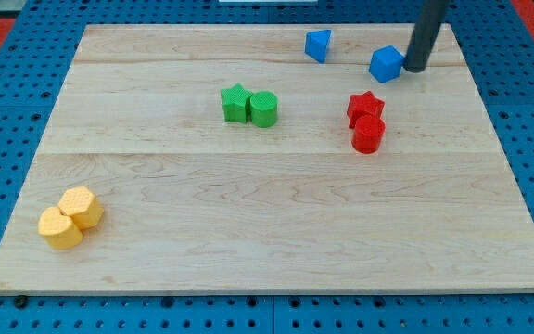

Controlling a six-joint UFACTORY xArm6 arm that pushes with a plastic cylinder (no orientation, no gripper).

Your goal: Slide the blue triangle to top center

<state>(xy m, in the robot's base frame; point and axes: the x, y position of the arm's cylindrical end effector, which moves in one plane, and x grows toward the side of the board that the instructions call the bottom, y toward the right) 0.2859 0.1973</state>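
Note:
The blue triangle (318, 44) lies near the view's top, a little right of centre. A blue cube (387, 63) lies to its right. My tip (414, 68) rests on the board just right of the blue cube, touching or nearly touching it, and well right of the blue triangle. The dark rod rises from the tip up and out of the view's top.
A green star (235, 103) and a green cylinder (263, 109) sit together at upper centre. A red star (365, 108) sits above a red cylinder (368, 134) at the right. Two yellow blocks (70, 218) lie at the lower left. The wooden board (267, 250) ends in blue pegboard.

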